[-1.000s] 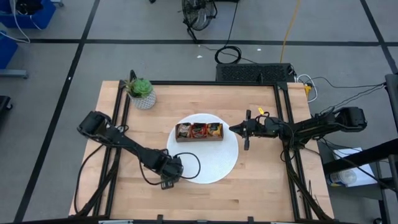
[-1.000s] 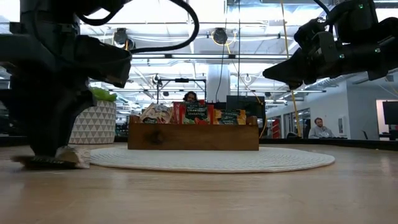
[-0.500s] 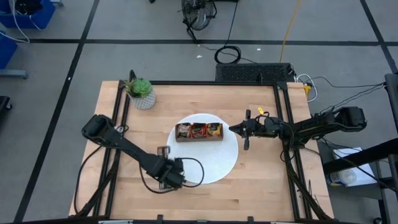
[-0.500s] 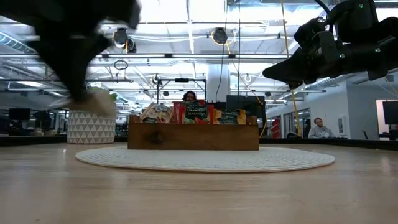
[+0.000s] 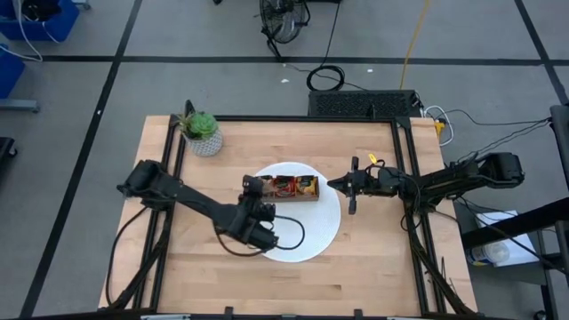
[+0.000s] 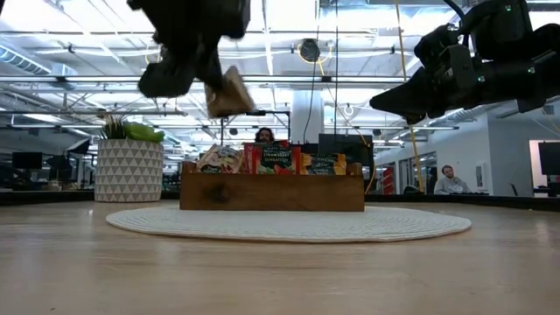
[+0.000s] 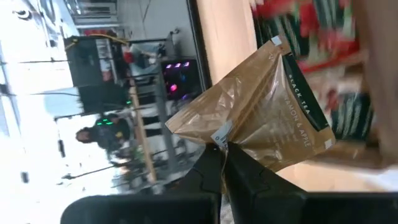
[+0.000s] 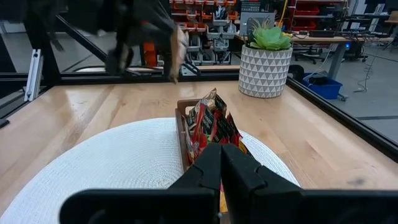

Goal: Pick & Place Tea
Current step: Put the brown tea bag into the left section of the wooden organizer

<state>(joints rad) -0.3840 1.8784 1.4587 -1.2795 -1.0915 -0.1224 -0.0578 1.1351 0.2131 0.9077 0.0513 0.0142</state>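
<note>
1. The desk (image 5: 178,267) carried a white plate (image 5: 322,233) at its centre, with a wooden tray (image 6: 271,192) of tea sachets at the plate's 12 o'clock.
2. The carry step was in hand: the left claw (image 7: 222,155) was pinched on a tan sachet (image 7: 261,112), raised just at the tray's 9 o'clock end.
3. Next, I judged, it needed lowering over a compartment and releasing.
4. The right claw (image 8: 221,163) waited closed and empty at the tray's 3 o'clock.
5. Which compartment lay beneath was unclear; the sachet's label was only partly legible.

Beige tea sachet (image 7: 261,115) hanging tilted midair; other sachets (image 5: 284,186) upright in tray.
</note>
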